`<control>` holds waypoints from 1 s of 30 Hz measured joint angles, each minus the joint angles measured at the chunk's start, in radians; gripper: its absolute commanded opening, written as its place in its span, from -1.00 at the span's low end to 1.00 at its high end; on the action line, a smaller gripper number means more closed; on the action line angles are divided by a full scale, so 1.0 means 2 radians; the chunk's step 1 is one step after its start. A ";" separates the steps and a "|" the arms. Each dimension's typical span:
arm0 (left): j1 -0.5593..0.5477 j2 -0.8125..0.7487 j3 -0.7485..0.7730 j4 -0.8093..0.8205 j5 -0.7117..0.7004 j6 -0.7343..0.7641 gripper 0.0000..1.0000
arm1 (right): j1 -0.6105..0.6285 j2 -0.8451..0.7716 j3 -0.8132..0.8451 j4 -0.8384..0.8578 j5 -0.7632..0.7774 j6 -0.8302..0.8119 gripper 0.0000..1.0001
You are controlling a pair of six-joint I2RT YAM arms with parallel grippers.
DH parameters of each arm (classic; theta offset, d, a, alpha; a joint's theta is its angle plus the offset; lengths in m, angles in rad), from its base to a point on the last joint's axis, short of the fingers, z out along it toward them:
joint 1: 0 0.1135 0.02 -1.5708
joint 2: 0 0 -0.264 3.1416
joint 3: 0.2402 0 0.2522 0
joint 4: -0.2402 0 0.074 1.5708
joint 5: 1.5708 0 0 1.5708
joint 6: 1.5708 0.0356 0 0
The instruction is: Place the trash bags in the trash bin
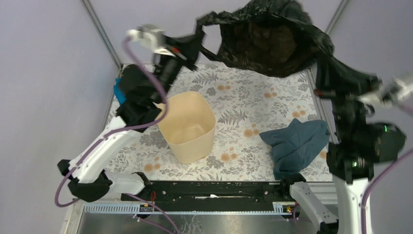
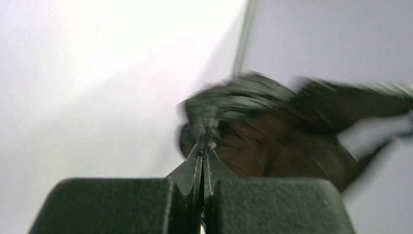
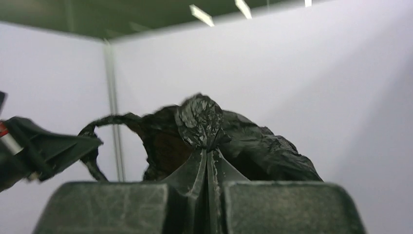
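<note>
A glossy black trash bag (image 1: 265,41) hangs stretched in the air over the far side of the table, its mouth spread between both grippers. My left gripper (image 1: 195,41) is shut on the bag's left edge (image 2: 272,126), pinched at the tips (image 2: 204,146). My right gripper (image 1: 325,80) is shut on the right edge, with crumpled plastic (image 3: 204,119) bunched above its tips (image 3: 208,148). The beige trash bin (image 1: 187,126) stands upright and open on the patterned table, below and to the left of the bag.
A dark blue-grey cloth (image 1: 297,144) lies on the table's right side near the right arm. A bright blue cloth (image 1: 118,90) shows at the left edge behind the left arm. Metal frame posts and grey walls enclose the table.
</note>
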 measured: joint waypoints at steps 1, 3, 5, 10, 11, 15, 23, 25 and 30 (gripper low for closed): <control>0.001 -0.021 -0.013 0.021 -0.005 -0.002 -1.00 | 0.000 -0.038 -0.034 0.038 -0.011 -0.003 -1.00; 0.030 -0.015 0.019 0.037 -0.024 -0.024 -1.00 | 0.000 -0.072 -0.084 0.100 -0.012 -0.005 -1.00; 0.064 0.046 0.085 0.008 -0.036 -0.045 -1.00 | 0.000 -0.053 -0.121 0.120 -0.002 -0.004 -1.00; 0.097 0.239 0.142 -0.109 -0.035 -0.067 -1.00 | 0.000 0.151 -0.225 0.051 0.020 0.029 -1.00; 0.098 0.265 0.124 -0.138 -0.030 -0.067 -1.00 | -0.001 0.194 -0.250 0.017 0.019 0.039 -1.00; 0.099 0.315 0.088 -0.247 0.010 -0.065 -1.00 | -0.001 0.242 -0.270 -0.140 0.016 0.061 -1.00; 0.093 0.209 0.223 -0.162 0.080 -0.061 -1.00 | -0.001 0.234 0.192 -0.167 -0.003 0.051 -1.00; 0.078 0.122 0.180 -0.089 0.086 -0.043 -1.00 | 0.000 0.194 0.245 -0.124 -0.020 0.044 -1.00; 0.038 -0.069 0.030 0.092 0.063 -0.010 -1.00 | 0.000 0.045 0.129 -0.003 -0.059 0.036 -1.00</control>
